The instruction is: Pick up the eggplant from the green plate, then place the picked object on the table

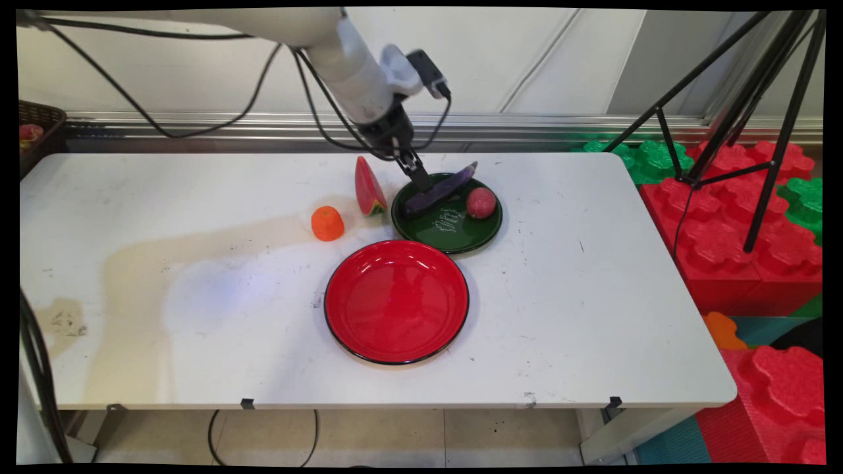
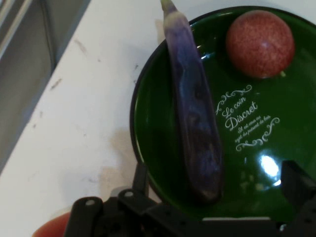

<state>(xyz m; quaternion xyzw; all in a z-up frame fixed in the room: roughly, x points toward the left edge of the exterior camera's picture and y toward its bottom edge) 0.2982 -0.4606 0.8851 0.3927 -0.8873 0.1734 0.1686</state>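
Observation:
A long purple eggplant lies slanted across the back left of a dark green plate, its stem end sticking out over the rim. My gripper hangs low over the eggplant's blunt end, open. In the hand view the eggplant runs up between the two widely spread fingers, which do not touch it. A pinkish-red round fruit sits on the same plate, to the right of the eggplant; the hand view shows this fruit at the top.
A watermelon slice stands just left of the green plate, an orange further left. An empty red plate lies in front. A basket sits at the far left; a tripod and foam blocks stand right of the table.

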